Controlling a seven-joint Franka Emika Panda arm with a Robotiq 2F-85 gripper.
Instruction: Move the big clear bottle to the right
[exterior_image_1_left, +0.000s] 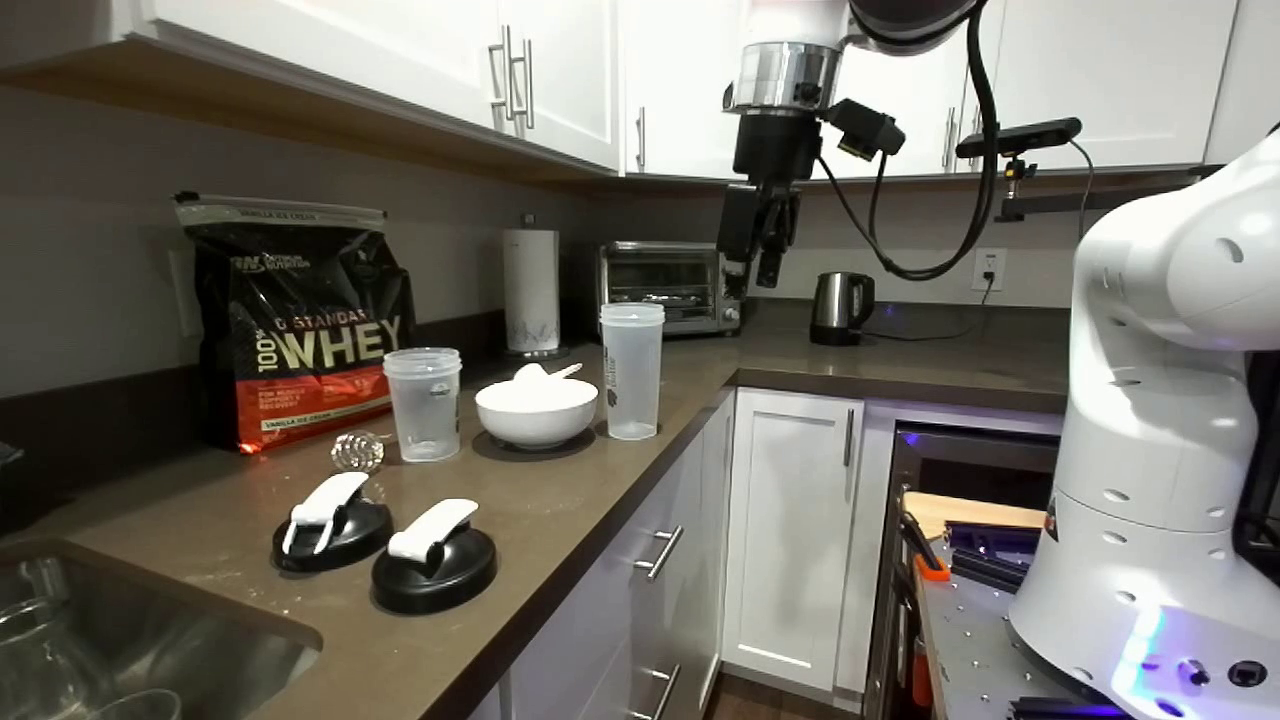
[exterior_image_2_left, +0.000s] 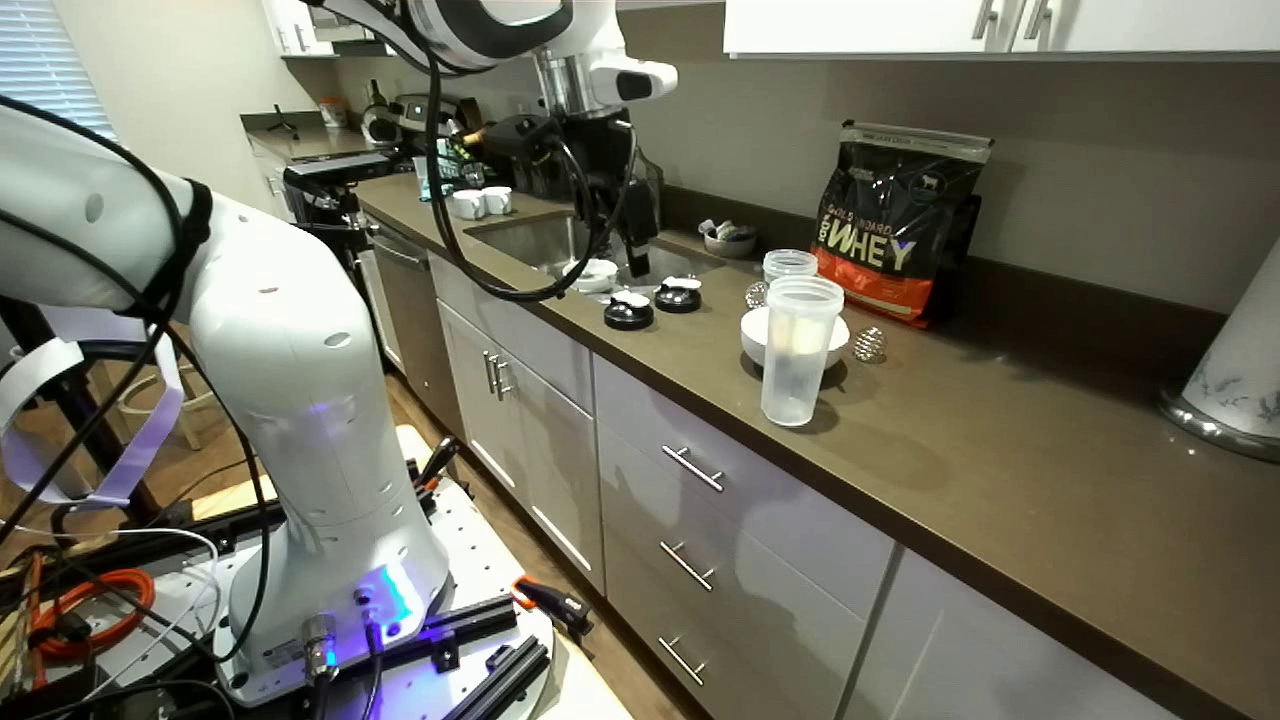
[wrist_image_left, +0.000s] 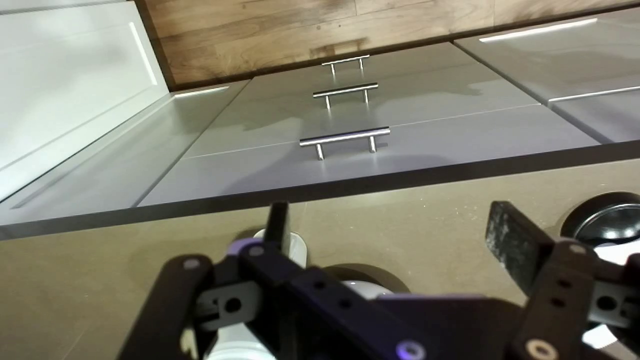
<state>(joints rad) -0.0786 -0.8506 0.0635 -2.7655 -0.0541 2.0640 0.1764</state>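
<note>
The big clear bottle stands upright and uncapped on the counter, seen in both exterior views (exterior_image_1_left: 632, 372) (exterior_image_2_left: 797, 355). It is beside the white bowl (exterior_image_1_left: 537, 412), near the counter's front edge. In the wrist view, parts of the bottle (wrist_image_left: 299, 248) show behind the left-hand finger, and the rest is hidden. My gripper is in the air above counter height, apart from the bottle, in both exterior views (exterior_image_1_left: 753, 280) (exterior_image_2_left: 638, 265). In the wrist view, the gripper (wrist_image_left: 390, 220) is open, fingers wide apart, with nothing between them.
A shorter clear cup (exterior_image_1_left: 424, 405), a whey bag (exterior_image_1_left: 300, 320) and two black lids (exterior_image_1_left: 434, 570) (exterior_image_1_left: 333, 530) stand on the counter. A paper-towel roll (exterior_image_1_left: 532, 290), toaster oven (exterior_image_1_left: 670, 288) and kettle (exterior_image_1_left: 840, 308) are farther back. Upper cabinets (exterior_image_1_left: 690, 90) hang near the arm.
</note>
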